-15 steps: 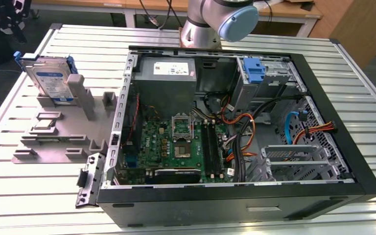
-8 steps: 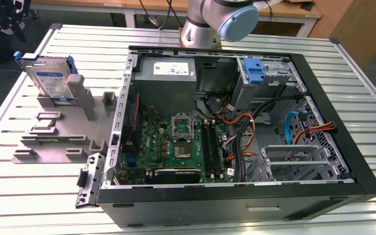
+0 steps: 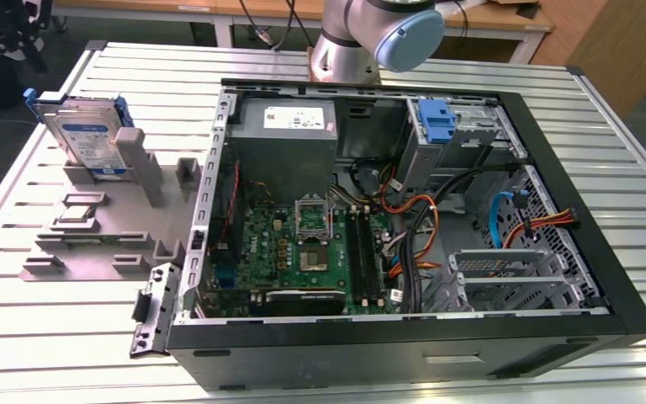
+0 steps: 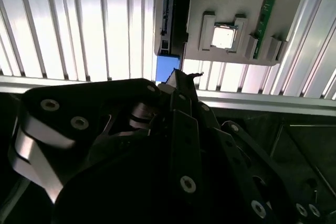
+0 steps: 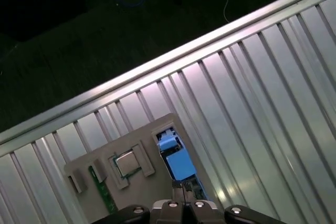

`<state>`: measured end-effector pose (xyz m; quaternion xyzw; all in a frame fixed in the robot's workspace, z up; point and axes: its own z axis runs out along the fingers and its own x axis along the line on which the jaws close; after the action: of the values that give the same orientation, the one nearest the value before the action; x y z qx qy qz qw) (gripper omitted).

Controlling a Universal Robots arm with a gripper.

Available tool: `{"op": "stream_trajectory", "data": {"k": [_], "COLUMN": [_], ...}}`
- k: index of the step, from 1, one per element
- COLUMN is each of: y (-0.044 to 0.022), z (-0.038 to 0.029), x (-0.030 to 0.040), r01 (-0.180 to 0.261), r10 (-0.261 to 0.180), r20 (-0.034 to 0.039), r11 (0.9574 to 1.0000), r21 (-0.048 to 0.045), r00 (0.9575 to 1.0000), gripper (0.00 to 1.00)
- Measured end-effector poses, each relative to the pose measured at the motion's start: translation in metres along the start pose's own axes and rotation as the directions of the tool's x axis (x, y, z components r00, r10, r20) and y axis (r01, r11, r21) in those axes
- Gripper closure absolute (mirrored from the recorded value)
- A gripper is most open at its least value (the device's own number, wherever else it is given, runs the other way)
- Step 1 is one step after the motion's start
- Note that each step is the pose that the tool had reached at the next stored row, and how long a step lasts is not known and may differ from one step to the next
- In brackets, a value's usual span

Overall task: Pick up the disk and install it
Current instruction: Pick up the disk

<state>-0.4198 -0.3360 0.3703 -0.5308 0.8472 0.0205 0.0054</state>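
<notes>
In the grey holder [image 3: 101, 220], the disk [image 3: 82, 135] upright on edge.

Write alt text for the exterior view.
The disk, in its blue carrier, stands upright in a grey fixture on a slatted metal table, to the exterior view's left of an open computer case. The robot arm rises behind the case.

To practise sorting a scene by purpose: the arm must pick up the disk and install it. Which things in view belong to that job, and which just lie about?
Job: disk upright in the grey holder; open computer case; likely its drive bay with blue bracket.
Lying about: processor chip on the holder; power supply; motherboard.
</notes>
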Motion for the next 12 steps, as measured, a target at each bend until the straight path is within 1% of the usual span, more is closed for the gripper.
{"op": "stream_trajectory", "data": {"k": [3, 4, 12], "y": [0.0, 0.0, 0.0], "z": [0.0004, 0.0004, 0.0004], "x": [0.0, 0.0001, 0.0], "r01": [0.047, 0.057, 0.064], "r10": [-0.047, -0.057, -0.064], "r20": [-0.0013, -0.0015, -0.0017], "r11": [0.9989, 0.9984, 0.998], "r21": [-0.0015, -0.0018, -0.002], "r00": [0.9989, 0.9984, 0.998], "gripper": [0.9, 0.9, 0.9]}}
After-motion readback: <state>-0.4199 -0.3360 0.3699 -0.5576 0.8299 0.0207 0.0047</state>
